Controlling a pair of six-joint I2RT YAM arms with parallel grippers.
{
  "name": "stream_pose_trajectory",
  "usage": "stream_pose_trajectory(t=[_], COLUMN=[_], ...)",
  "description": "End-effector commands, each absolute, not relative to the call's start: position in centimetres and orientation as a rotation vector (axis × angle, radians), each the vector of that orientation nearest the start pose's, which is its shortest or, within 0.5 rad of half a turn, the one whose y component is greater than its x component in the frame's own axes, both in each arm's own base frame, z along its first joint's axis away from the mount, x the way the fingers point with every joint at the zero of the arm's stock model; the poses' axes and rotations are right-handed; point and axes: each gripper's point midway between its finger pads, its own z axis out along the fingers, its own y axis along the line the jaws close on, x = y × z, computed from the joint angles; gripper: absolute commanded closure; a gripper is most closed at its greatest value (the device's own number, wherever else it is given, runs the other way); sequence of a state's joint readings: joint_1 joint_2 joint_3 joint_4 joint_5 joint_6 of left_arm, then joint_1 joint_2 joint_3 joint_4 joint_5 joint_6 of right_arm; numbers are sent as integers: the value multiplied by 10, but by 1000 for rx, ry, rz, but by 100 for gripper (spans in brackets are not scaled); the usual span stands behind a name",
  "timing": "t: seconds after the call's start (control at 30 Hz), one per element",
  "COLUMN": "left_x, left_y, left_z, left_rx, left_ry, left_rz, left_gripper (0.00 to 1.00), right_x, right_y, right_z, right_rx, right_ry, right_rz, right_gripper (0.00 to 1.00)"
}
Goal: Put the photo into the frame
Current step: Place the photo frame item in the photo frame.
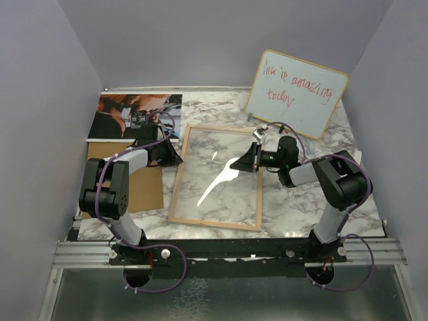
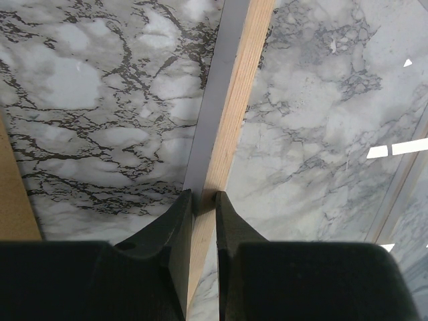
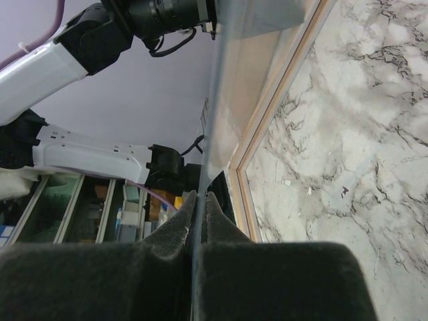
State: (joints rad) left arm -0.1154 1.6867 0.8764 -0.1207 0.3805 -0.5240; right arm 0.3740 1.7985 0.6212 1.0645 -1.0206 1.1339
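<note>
The frame (image 1: 214, 223) lies flat on the marble table, light wood face up. My left gripper (image 1: 172, 155) is shut on its left rail, and in the left wrist view the fingers (image 2: 204, 197) pinch the wooden rail (image 2: 234, 114) from both sides. My right gripper (image 1: 256, 159) is shut on the right edge of the clear pane (image 1: 221, 177), which looks tilted up above the right rail. In the right wrist view the gripper (image 3: 199, 197) clamps the thin pane edge (image 3: 212, 100), with the frame rail (image 3: 287, 87) beside it. The photo (image 1: 130, 115) lies at the back left, held by neither gripper.
A plain brown backing board (image 1: 144, 190) lies left of the frame, partly under my left arm, and its edge shows in the left wrist view (image 2: 10, 194). A wood-rimmed whiteboard (image 1: 297, 92) with red writing leans at the back right. Walls close in on three sides.
</note>
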Motion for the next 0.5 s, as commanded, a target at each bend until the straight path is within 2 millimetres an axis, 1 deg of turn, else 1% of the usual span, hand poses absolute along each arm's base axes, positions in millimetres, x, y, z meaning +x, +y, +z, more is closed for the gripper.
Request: stream_pose_trajectory(t=[0.0,0.3,0.47], left_x=[324,325,325], left_y=[-119,-119,-119], left_z=[-4,-3,-4], left_rx=[-424,-419,-419], left_ry=[2694,2693,2695], left_rz=[-640,-639,-638], left_gripper=[100,100,100], right_x=[270,274,279], right_y=[293,292,286], right_z=[134,113,105], right_rx=[-235,-193,-169], right_ry=[2066,2153,2183], right_rz=[1878,1846,1813], right_gripper=[99,99,99])
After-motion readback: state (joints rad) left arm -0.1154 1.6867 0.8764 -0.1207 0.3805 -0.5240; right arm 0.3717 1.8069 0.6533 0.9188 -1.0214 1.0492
